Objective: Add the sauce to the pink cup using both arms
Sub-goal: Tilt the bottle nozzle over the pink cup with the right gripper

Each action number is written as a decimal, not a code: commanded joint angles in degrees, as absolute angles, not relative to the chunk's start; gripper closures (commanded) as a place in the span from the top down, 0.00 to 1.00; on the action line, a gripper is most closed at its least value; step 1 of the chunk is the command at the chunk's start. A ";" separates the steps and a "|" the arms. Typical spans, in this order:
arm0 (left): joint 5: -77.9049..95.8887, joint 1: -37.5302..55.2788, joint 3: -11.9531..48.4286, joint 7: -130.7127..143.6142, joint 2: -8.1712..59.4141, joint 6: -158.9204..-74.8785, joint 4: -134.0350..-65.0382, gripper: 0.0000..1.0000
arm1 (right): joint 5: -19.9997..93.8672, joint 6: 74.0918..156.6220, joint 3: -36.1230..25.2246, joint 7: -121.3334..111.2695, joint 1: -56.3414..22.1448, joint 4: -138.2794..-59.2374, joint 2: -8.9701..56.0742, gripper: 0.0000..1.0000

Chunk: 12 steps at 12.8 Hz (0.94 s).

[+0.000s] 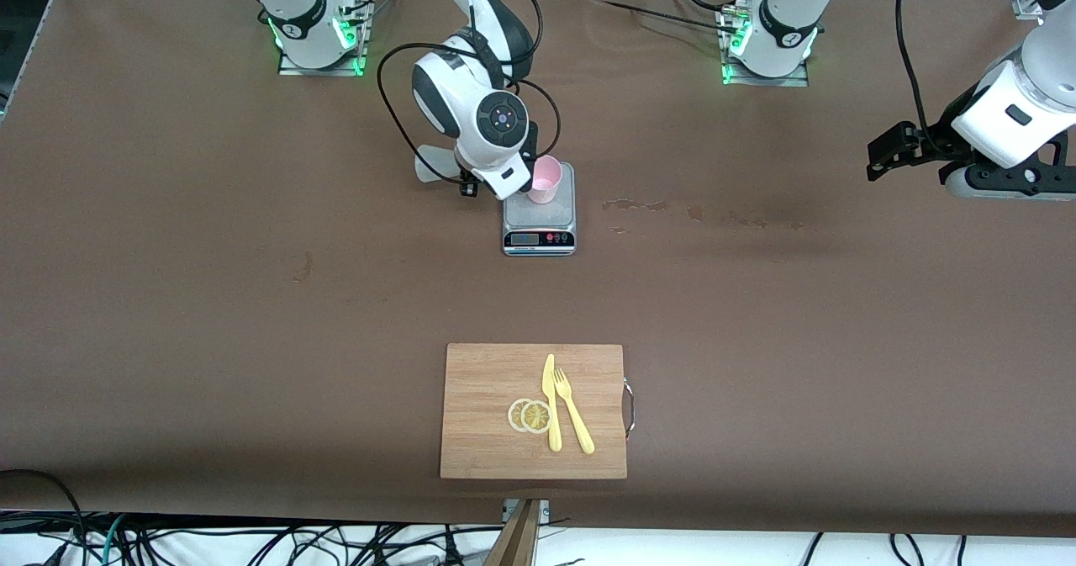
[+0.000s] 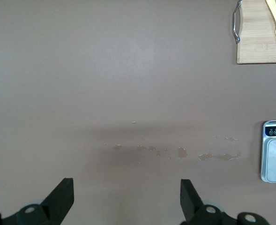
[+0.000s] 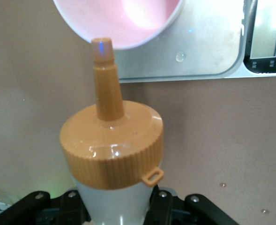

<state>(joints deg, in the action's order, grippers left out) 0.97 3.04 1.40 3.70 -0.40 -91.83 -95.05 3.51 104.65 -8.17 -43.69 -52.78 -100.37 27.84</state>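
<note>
On the brown table (image 1: 252, 297), we see the right end effector (image 3: 116, 208) clamped on the whitish squeeze bottle (image 3: 112, 154), nozzle aimed into the pale-pink cup (image 1: 545, 179) atop the grey scale (image 1: 539, 230) for weighing; the left end effector (image 2: 126, 199) waits, fingers apart.

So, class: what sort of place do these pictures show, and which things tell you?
Probably a robotics lab staging kitchen tasks: two arms bolted to a brown-covered table, a digital scale under a pink cup, and loose cables along the edge.

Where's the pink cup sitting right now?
The pink cup stands on the grey scale mid-table, farther from the front camera than the cutting board. The right gripper holds the sauce bottle, its nozzle at the cup's rim.
</note>
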 commanded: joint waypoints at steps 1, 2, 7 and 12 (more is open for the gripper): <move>2.02 2.90 1.41 3.78 0.18 -90.53 -93.43 1.00 | 2.02 101.26 -7.56 -42.01 -53.00 -97.21 28.74 0.38; 2.02 2.90 1.41 3.78 0.18 -90.53 -93.43 1.00 | 0.98 100.29 -7.38 -41.05 -53.09 -96.34 29.09 0.38; 2.02 2.90 1.49 3.78 0.18 -90.53 -93.43 1.00 | 0.18 99.49 -6.77 -40.25 -53.00 -95.27 29.62 0.38; 2.02 2.90 1.41 3.78 0.18 -90.53 -93.43 1.00 | 0.18 99.49 -6.77 -40.34 -53.00 -95.19 30.06 0.37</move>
